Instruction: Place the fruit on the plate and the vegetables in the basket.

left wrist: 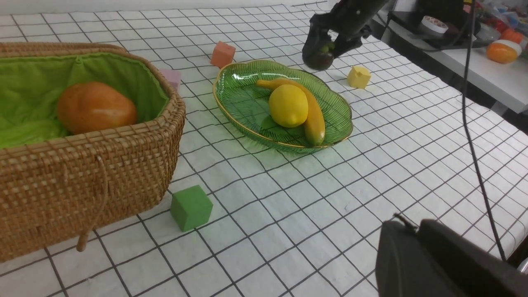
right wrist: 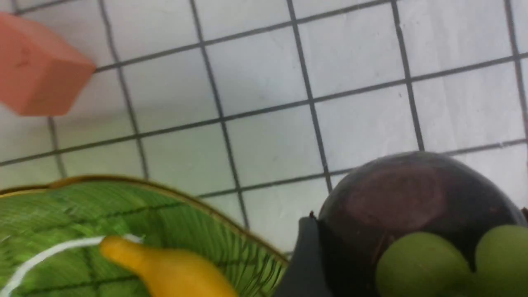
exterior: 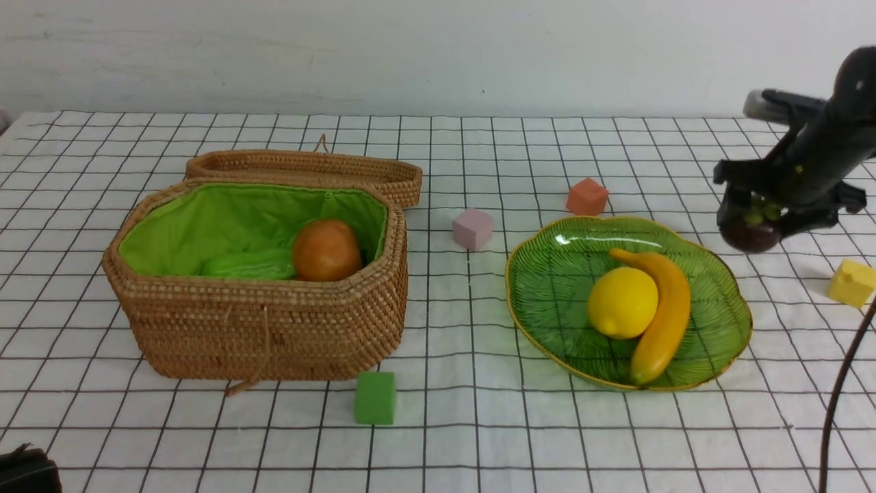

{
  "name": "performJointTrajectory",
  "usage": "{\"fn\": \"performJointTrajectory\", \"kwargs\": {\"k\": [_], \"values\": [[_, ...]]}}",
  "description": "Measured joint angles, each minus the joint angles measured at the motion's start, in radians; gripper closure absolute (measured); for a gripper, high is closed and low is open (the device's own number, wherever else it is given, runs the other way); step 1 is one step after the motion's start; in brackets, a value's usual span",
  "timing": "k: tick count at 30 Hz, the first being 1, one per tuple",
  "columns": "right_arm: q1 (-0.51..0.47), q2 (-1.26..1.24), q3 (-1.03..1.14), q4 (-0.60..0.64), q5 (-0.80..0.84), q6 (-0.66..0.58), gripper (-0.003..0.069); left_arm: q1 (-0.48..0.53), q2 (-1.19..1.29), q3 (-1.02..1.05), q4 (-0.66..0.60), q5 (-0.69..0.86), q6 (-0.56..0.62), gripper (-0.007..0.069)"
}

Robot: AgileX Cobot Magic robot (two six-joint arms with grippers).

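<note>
My right gripper (exterior: 755, 224) hangs above the cloth just right of the plate (exterior: 547, 239), shut on the dark purple mangosteen (exterior: 751, 236), whose green cap faces the wrist camera (right wrist: 416, 264). A yellow lemon (exterior: 621, 302) and a banana (exterior: 660, 311) lie side by side in the green glass plate. The wicker basket (exterior: 267, 329) on the left stands open and holds a round orange-tan potato (exterior: 326, 250) and a light-green cucumber (exterior: 250, 265). My left gripper (left wrist: 414, 225) is shut and empty, high over the near cloth.
The basket's lid (exterior: 308, 168) lies flat behind it. Foam cubes are scattered about: green (exterior: 375, 397) in front of the basket, pink (exterior: 472, 229) between basket and plate, orange-red (exterior: 586, 197) behind the plate, yellow (exterior: 851, 282) at the far right. A cable (exterior: 838, 390) crosses the right edge.
</note>
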Motion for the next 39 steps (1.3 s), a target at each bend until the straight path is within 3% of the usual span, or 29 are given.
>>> {"fn": "performJointTrajectory", "kwargs": {"k": [3,6,14,20,23,27,34,39], "values": [[0.031,-0.065,0.008,0.046,0.049,-0.045,0.0077,0.000,0.000,0.000,0.000,0.000,0.000,0.0577],[0.138,-0.142,0.057,0.143,0.093,-0.117,0.0077,0.000,0.000,0.000,0.000,0.006,0.000,0.0575],[0.313,-0.121,0.119,0.161,0.077,-0.138,0.0077,0.000,0.000,0.000,0.000,0.069,0.000,0.0566],[0.356,-0.094,0.120,0.107,0.039,-0.138,0.0071,0.000,0.000,0.000,0.000,0.082,0.000,0.0565],[0.360,-0.087,0.120,0.081,0.038,-0.136,-0.0012,0.000,0.000,0.000,0.005,0.082,0.000,0.0565],[0.360,-0.096,0.120,0.072,0.054,-0.114,-0.0017,0.000,0.000,0.000,0.007,0.082,0.001,0.0565],[0.360,-0.233,0.121,0.060,0.180,-0.105,0.0071,0.000,0.000,0.000,0.030,0.074,0.002,0.0565],[0.362,-0.410,0.155,0.050,0.233,-0.100,0.0232,0.000,-0.028,0.001,0.106,0.051,0.000,0.0618]]}}
